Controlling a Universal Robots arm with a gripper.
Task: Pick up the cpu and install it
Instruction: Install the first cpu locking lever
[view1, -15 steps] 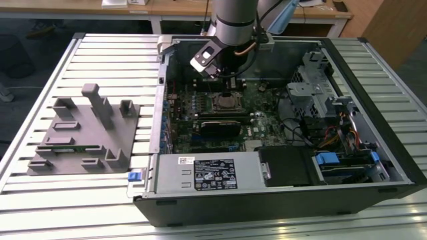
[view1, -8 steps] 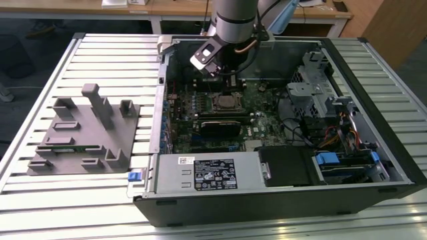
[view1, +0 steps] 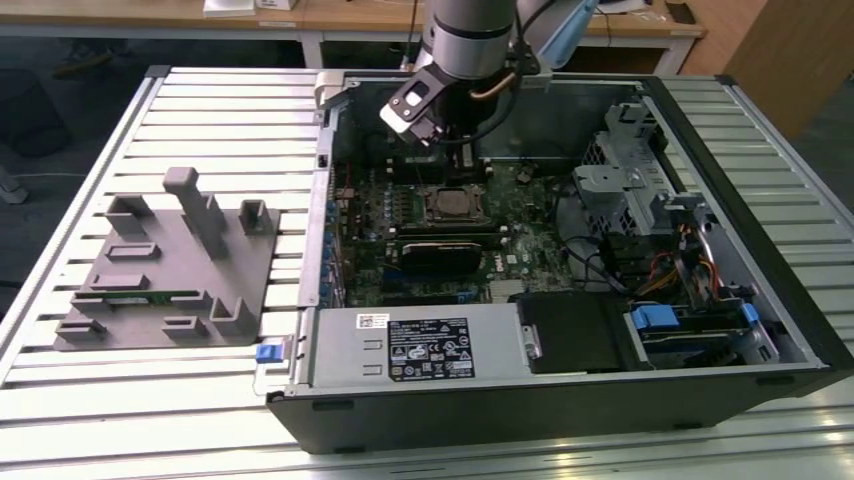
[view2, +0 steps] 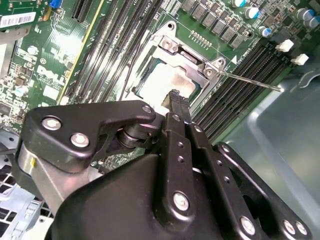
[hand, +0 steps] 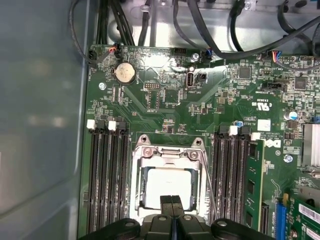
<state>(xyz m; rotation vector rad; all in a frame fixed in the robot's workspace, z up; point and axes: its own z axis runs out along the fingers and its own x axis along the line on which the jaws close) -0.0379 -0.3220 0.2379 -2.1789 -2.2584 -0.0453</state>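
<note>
Slatted metal table, open PC case on it, desks at the far edge. cpu sits in the motherboard socket — silvery top showing. End effector fingers pressed together just above it; contact hard to tell — its body hides the socket's near edge.

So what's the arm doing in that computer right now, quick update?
Gripper shut, empty, fingertips just above the socket. Cpu seated in the socket, metal frame around it. Nothing blocking.
</note>
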